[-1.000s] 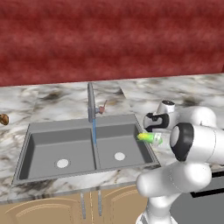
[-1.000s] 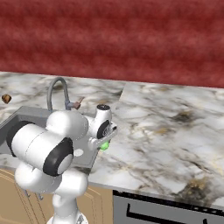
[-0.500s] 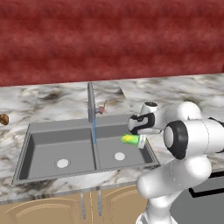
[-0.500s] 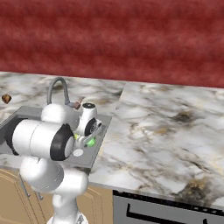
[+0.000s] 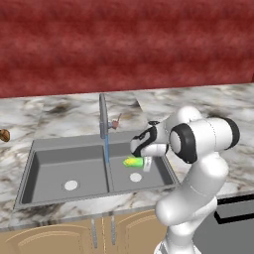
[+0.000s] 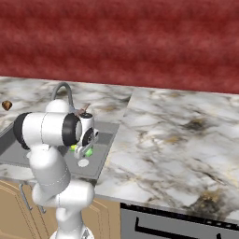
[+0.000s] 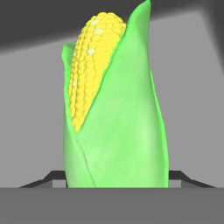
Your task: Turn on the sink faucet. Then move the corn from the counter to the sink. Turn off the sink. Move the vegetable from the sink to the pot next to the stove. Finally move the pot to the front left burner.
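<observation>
One corn cob (image 5: 133, 161) is gripped in the hand (image 5: 140, 162), held above the right basin of the sink (image 5: 49, 163), over its white drain (image 5: 135, 177). There are two basins and two drains. One faucet (image 5: 103, 119) stands behind the divider, a thin blue stream falling from it. A brown lump (image 5: 4, 135) lies on the countertop (image 5: 208, 106), far left.

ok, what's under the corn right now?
The corn hangs in the gripper above the right basin of the sink. Grey basin floor and its white drain lie below. It doesn't touch the floor.
</observation>
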### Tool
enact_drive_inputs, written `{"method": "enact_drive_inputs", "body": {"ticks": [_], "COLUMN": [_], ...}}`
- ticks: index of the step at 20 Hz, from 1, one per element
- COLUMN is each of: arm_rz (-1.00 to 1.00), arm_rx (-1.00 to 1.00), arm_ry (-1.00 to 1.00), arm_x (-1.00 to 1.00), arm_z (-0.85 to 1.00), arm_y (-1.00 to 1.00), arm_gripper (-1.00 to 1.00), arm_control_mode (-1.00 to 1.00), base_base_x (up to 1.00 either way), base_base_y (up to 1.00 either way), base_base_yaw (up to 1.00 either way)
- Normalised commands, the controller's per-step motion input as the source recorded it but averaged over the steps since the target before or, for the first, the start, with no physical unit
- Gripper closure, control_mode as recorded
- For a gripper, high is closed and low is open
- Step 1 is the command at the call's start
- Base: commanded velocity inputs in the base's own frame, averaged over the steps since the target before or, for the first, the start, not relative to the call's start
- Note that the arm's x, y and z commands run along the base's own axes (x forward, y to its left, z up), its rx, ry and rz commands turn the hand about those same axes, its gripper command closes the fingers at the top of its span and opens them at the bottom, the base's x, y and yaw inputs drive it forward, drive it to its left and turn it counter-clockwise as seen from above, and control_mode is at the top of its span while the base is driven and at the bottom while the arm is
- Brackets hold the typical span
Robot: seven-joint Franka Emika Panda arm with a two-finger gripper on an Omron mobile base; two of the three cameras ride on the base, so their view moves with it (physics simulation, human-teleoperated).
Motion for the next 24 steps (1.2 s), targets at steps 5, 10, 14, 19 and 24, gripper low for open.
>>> {"method": "enact_drive_inputs", "body": {"ticks": [5,10,14,19,24], "arm_rz": [0.04,0.02,0.04,0.04,0.06], "arm_rx": [0.00,0.00,0.00,0.00,0.00], "arm_ry": [0.00,0.00,0.00,0.00,0.00], "arm_x": [0.43,0.46,0.34,0.23,0.18], "arm_z": [-0.44,-0.44,-0.27,-0.21,-0.25], "arm_y": [0.22,0.02,0.02,0.03,0.10], "arm_gripper": [1.00,1.00,1.00,1.00,-1.00], "arm_control_mode": [-1.00,-1.00,-1.00,-1.00,-1.00], "base_base_x": [0.00,0.00,0.00,0.00,0.00], "base_base_y": [0.00,0.00,0.00,0.00,0.00], "base_base_yaw": [0.00,0.00,0.00,0.00,0.00]}}
